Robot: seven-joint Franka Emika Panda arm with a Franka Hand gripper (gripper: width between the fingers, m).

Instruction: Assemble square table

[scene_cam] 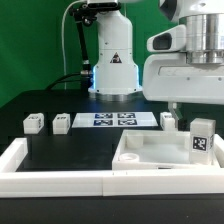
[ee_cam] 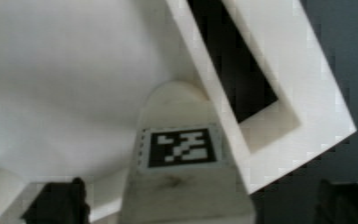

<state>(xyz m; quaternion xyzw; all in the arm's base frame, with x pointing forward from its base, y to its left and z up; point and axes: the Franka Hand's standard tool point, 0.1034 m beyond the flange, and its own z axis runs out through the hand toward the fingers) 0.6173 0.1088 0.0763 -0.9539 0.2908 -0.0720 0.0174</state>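
Note:
The square table's top (scene_cam: 145, 153) is a flat white slab lying at the front, toward the exterior view's right. One white leg (scene_cam: 203, 137) with a black-and-white tag stands upright on its corner. My gripper (scene_cam: 197, 110) hangs right over that leg. In the wrist view the tagged leg (ee_cam: 181, 150) sits between my dark fingers (ee_cam: 59, 202), with a gap on each side. The gripper (ee_cam: 202, 206) is open and holds nothing. The slab's edge (ee_cam: 274, 70) runs slantwise behind the leg.
Three loose white legs lie on the black surface: two (scene_cam: 34, 123) (scene_cam: 61, 123) at the exterior view's left and one (scene_cam: 168, 120) behind the slab. The marker board (scene_cam: 110, 120) lies in the middle. A long white rail (scene_cam: 60, 172) borders the front. The arm's base (scene_cam: 113, 65) stands behind.

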